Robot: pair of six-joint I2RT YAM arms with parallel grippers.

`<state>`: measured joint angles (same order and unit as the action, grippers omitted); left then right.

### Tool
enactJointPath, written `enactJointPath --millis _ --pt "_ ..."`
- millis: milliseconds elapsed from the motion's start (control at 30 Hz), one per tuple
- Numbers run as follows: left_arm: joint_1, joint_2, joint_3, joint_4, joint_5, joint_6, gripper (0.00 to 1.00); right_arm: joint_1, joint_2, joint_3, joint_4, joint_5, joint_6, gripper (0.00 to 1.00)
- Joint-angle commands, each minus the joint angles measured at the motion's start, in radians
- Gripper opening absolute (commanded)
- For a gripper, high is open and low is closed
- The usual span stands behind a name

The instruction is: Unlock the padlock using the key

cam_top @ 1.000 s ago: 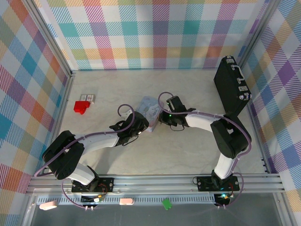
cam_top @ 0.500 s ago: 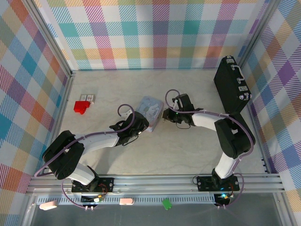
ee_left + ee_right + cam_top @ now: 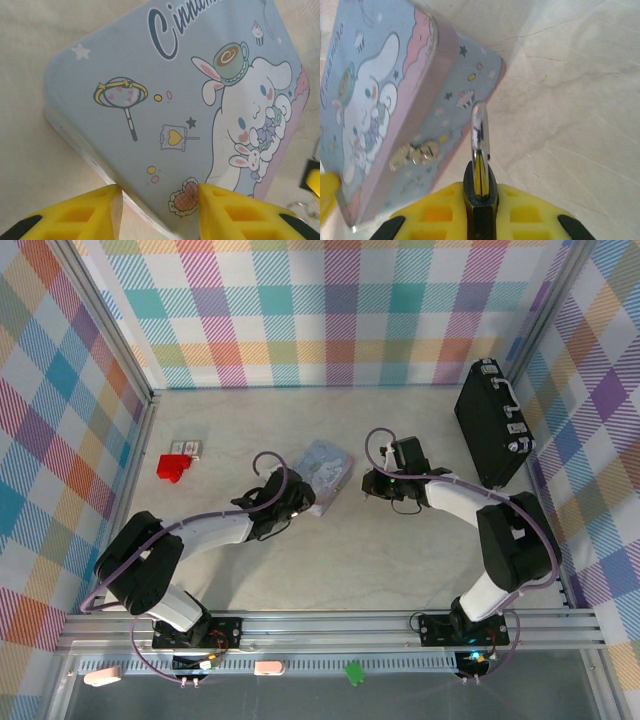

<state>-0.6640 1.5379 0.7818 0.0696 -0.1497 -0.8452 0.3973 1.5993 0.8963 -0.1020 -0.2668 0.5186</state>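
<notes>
The padlock (image 3: 480, 196), a small black body with a silvery shackle pointing away from the wrist, is pinched edge-on between the yellow fingers of my right gripper (image 3: 480, 202), which is shut on it. That gripper (image 3: 372, 483) hovers just right of the light blue cartoon tin (image 3: 328, 472), a short gap apart. My left gripper (image 3: 160, 192) straddles the tin's near corner (image 3: 150, 100), one finger on the side wall and one on the lid edge, part open. In the top view the left gripper (image 3: 300, 502) sits at the tin's lower left. The key is out of view.
A black case (image 3: 490, 425) leans at the back right wall. A red block (image 3: 172, 467) and a small white item (image 3: 187, 448) lie at the left. The tin has a metal clasp (image 3: 415, 152) on its side. Plaid walls enclose the table.
My right gripper has drawn back to the right, away from the tin, with the padlock in it. The tin has shifted and turned slightly up and right in the left gripper.
</notes>
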Motion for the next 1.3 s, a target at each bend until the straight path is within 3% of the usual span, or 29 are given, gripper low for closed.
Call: enactJointPath --millis 0,233,467,600,900,1267 --pt "0.067 0.087 0.035 -0.157 0.020 0.212 0.41 -0.006 -0.052 0.001 -0.118 0.007 -0.114 0.00" --pt "0.193 0.246 0.205 -0.145 0.185 0.311 0.40 -0.006 -0.073 -0.058 -0.155 0.016 -0.146 0.00" --pt "0.301 0.302 0.352 -0.173 0.193 0.337 0.41 -0.006 0.022 -0.013 -0.201 -0.075 -0.178 0.00" --pt "0.323 0.157 0.242 0.001 0.243 0.337 0.44 -0.002 0.066 0.015 -0.217 -0.092 -0.179 0.00" --pt "0.335 -0.182 0.004 -0.004 0.212 0.400 0.48 0.033 0.164 0.065 -0.242 -0.094 -0.189 0.01" --pt "0.359 -0.490 -0.163 -0.133 0.090 0.456 0.56 0.039 0.180 0.086 -0.269 -0.050 -0.189 0.23"
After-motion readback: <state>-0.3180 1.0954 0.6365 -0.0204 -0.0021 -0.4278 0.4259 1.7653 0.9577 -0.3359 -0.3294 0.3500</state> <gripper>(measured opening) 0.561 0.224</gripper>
